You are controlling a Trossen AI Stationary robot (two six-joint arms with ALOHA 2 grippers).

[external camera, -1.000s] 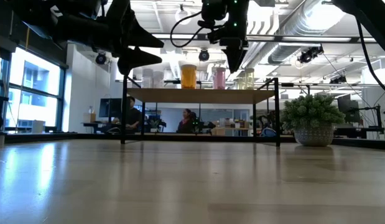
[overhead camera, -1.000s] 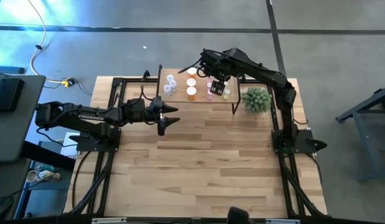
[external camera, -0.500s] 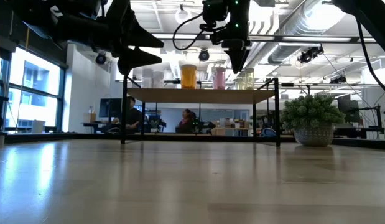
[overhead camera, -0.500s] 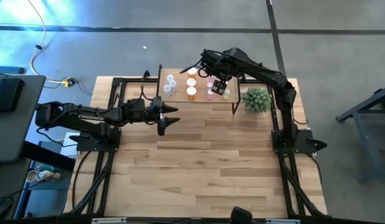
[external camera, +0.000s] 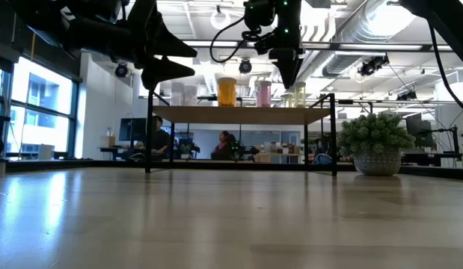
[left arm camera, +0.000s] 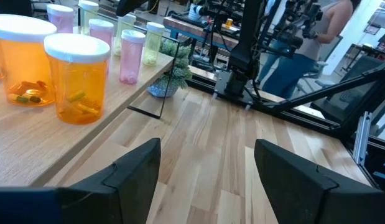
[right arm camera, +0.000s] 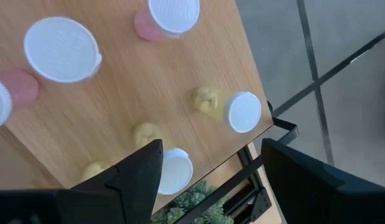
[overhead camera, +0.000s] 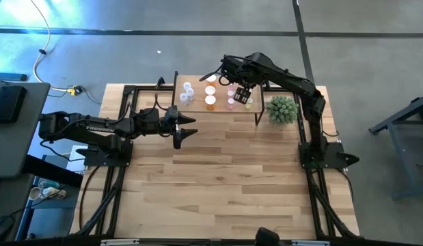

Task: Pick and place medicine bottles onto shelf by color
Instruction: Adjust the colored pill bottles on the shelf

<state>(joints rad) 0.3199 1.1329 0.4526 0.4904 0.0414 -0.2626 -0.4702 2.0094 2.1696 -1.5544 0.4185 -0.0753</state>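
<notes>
My right claw hangs above the shelf, jaws apart and empty, over the yellow-green bottles grouped by color.

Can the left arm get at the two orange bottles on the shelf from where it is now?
Probably yes: the left gripper is open and empty, the orange bottles stand near the shelf edge facing it, nothing between.

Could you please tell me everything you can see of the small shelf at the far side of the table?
The shelf is a light-wood rectangular board raised on thin black metal legs, standing level on the tabletop beside a green plant. Capped bottles stand upright on it in colour groups: clear, orange, pink, pale yellow-green. The open right gripper hovers above the yellow-green end, touching nothing.
</notes>
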